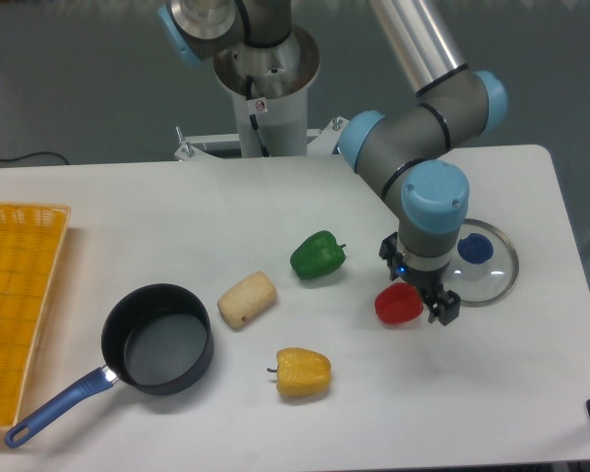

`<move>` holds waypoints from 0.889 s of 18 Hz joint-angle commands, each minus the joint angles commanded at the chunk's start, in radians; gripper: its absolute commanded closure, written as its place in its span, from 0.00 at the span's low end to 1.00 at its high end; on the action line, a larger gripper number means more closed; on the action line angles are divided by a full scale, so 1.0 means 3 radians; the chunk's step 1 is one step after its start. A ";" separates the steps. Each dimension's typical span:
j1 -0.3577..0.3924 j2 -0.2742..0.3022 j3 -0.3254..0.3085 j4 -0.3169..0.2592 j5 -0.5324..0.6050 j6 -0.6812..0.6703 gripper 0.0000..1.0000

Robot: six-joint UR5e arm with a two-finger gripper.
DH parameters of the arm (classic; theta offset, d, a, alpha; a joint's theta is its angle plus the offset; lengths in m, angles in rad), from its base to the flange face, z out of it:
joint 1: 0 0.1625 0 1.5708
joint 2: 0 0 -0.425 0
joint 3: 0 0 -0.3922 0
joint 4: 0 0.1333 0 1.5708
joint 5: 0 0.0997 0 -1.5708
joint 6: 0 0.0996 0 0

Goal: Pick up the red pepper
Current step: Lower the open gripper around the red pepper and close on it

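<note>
Red pepper [396, 305] is your target, and you have not picked it up: it sits on the table [275, 211], right of centre, just left of the glass lid [492, 280].

Working down by size, you have the arm [423, 147] reaching in from the top and bending over that spot. At the left edge lies the yellow tray [15, 295], and beside it the black pot [157, 339] with its blue handle. The lid lies flat at the right with its blue knob up. Then come the peppers: green [318, 255] up and left of the red one, yellow [303, 373] below and left, both well apart from it. A bread roll [247, 299] lies between the pot and the green pepper.

Your gripper [420, 291] hangs right over the red pepper's right side, fingers pointing down and spread, gripping nothing. Whether a finger touches the pepper, you cannot tell from this angle.

By my reading, you are placed above it; descent, closing and lifting remain.
</note>
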 joint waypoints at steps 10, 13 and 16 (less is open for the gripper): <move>-0.0041 -0.0051 -0.0112 0.0051 0.0000 0.0057 0.00; -0.0041 -0.0077 -0.0123 0.0061 0.0000 0.0057 0.00; -0.0041 -0.0097 -0.0138 0.0066 0.0000 0.0057 0.00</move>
